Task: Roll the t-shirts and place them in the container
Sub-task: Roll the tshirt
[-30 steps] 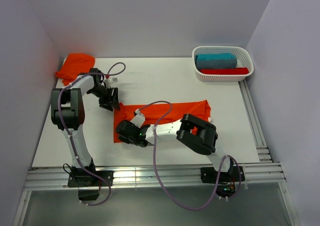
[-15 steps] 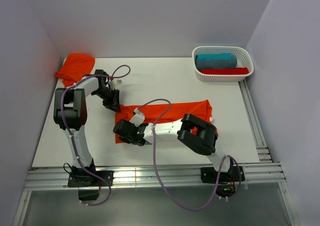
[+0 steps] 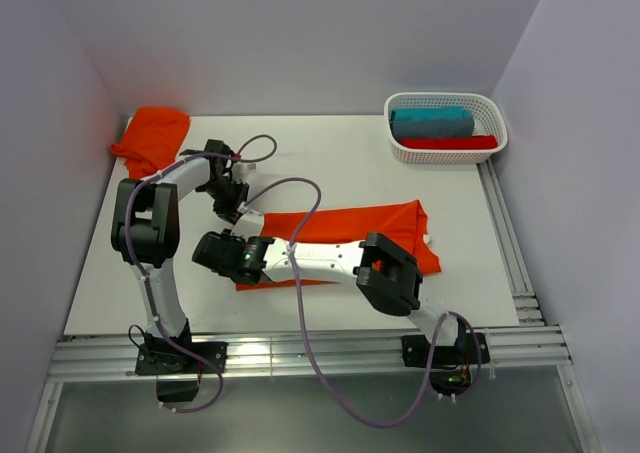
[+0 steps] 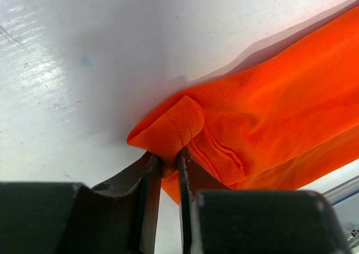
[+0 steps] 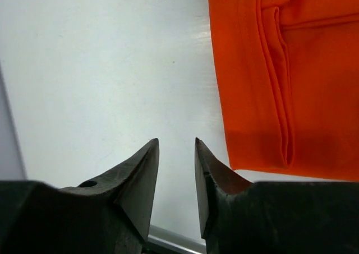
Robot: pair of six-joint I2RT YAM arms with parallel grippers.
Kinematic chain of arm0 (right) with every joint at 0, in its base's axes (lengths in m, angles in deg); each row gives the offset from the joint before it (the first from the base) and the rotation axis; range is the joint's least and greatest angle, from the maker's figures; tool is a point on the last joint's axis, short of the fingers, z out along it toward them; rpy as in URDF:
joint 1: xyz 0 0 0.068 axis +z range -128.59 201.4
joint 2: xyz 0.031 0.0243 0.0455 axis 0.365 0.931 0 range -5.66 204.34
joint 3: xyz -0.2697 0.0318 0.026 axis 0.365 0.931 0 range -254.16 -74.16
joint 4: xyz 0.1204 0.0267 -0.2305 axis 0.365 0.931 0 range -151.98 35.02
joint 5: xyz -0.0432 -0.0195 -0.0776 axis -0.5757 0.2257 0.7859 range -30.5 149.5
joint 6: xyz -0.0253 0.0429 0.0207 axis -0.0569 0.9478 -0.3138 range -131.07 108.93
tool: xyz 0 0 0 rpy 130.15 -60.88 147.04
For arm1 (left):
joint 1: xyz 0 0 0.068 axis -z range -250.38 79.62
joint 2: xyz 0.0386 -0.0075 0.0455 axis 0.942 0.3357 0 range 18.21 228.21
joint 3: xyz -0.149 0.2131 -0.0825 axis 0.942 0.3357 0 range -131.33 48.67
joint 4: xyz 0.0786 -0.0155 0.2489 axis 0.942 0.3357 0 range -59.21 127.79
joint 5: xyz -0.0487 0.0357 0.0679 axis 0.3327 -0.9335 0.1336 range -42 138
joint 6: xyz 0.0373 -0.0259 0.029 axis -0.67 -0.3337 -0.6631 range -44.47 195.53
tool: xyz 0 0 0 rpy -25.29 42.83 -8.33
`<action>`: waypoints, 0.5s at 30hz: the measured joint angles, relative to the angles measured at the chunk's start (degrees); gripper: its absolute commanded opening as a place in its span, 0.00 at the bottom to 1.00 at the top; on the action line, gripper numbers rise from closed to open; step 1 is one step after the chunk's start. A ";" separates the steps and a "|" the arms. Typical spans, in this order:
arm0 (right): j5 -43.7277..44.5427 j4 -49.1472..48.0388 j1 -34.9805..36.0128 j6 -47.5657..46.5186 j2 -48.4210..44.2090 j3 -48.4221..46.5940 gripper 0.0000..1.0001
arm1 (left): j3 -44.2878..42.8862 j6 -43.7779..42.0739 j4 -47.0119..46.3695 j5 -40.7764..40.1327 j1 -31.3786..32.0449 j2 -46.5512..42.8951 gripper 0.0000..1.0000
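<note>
Closest to us is the metal rail (image 3: 300,358) at the near edge of the white table (image 3: 330,163), w/ both arm bases on it. The R arm (image 3: 390,273) goes from its base way over to the left, lying low across the long t-shirt (image 3: 350,223). This orange shirt is folded into a long strip in the middle of the table, running left to right. The right gripper (image 3: 205,250) is just past the shirt's left end, over bare table. In the R wrist view its fingers (image 5: 140,175) stand a little apart w/ nothing between them, & the shirt's edge is off to one side, not touching them. A bit farther back, the left gripper (image 3: 232,208) is at the far left corner of the same shirt. In the L wrist view its fingers (image 4: 147,186) are almost together & pinch a small folded bit of the orange cloth, so that corner is bunched up. At the back left corner of the table lies a second t-shirt (image 3: 152,133), also orange, in a loose heap, well apart from both grippers. At the back right sits a white basket (image 3: 445,158) w/ a blue-green cloth (image 3: 432,121) & a red cloth (image 3: 460,142) inside.
</note>
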 measured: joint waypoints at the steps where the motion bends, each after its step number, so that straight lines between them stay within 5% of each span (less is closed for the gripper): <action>1: 0.37 1.36 0.02 -0.42 0.98 -1.60 0.42 | 0.00 0.00 0.04 -0.39 0.28 -0.11 0.22; 15: 4.76 19.15 1.68 -2.16 12.83 -16.94 0.53 | 0.02 0.17 0.39 -2.64 1.84 -0.92 0.21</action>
